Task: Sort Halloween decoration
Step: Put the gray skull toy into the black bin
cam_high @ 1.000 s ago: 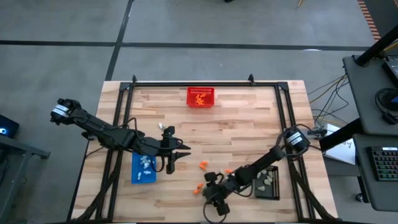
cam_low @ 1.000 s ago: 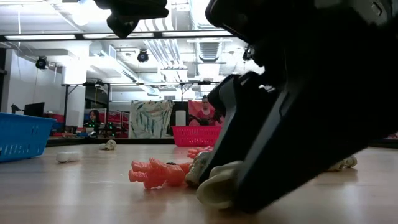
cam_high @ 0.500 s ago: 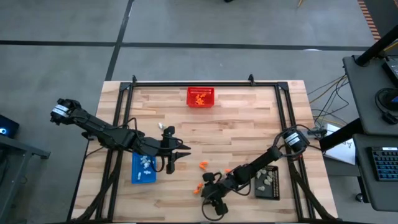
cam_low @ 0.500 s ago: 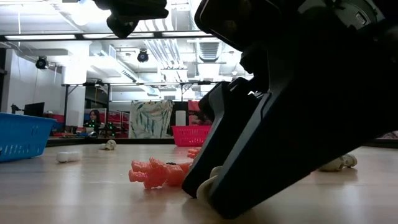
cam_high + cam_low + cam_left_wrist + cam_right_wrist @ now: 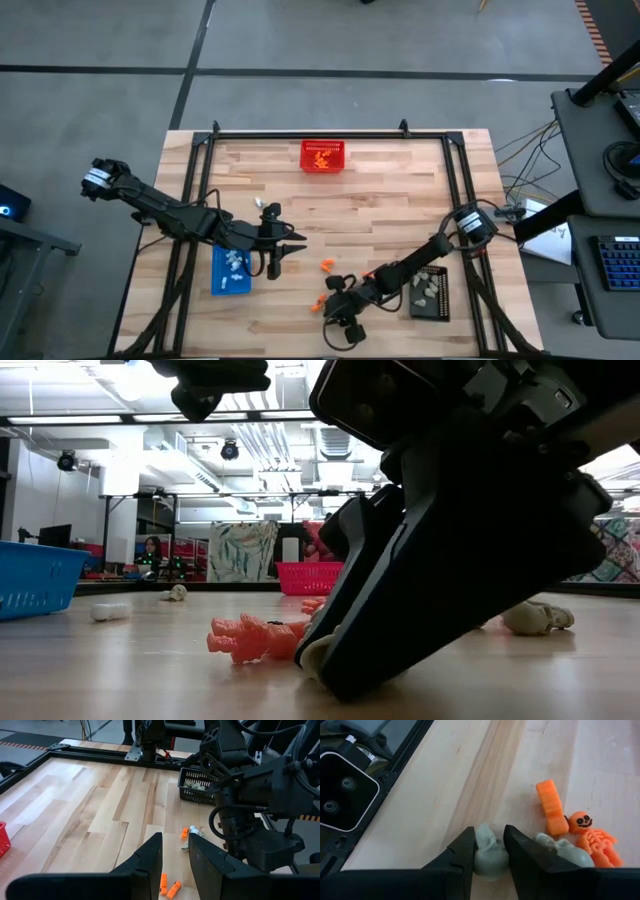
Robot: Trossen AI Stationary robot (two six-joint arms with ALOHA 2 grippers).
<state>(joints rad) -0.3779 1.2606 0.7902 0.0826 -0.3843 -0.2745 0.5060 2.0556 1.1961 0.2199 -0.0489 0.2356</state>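
My right tool [image 5: 489, 851] is down at the near edge of the surface [image 5: 380, 215], fingers clamped on 1 grey-beige skull [image 5: 487, 851]. It looks held, though the skull seems to sit on the wood, so I can't say it's lifted. I came in low and steep because the piece is tiny and lies flat; a pinch from the sides is the only grip that works.

Just beside it: a second grey piece [image 5: 566, 849], an orange skeleton [image 5: 592, 840] touching that piece, and an orange block [image 5: 551, 807]. Tight cluster, so I'd lift straight up to avoid dragging the neighbours.

Grey-beige pieces are already in the black tray [image 5: 430, 292] on my right, so that's my guess for where this 1 goes. White ones sit in the blue tray [image 5: 231, 271], orange in the red basket [image 5: 322, 156] at the far edge.

My left tool [image 5: 174, 851] hovers above the surface beside the blue tray, fingers a narrow gap apart, holding nothing. It's parked clear of my right arm. 2 more orange bits [image 5: 168, 886] lie below it, and a white piece [image 5: 258, 203] is still loose near the left arm.
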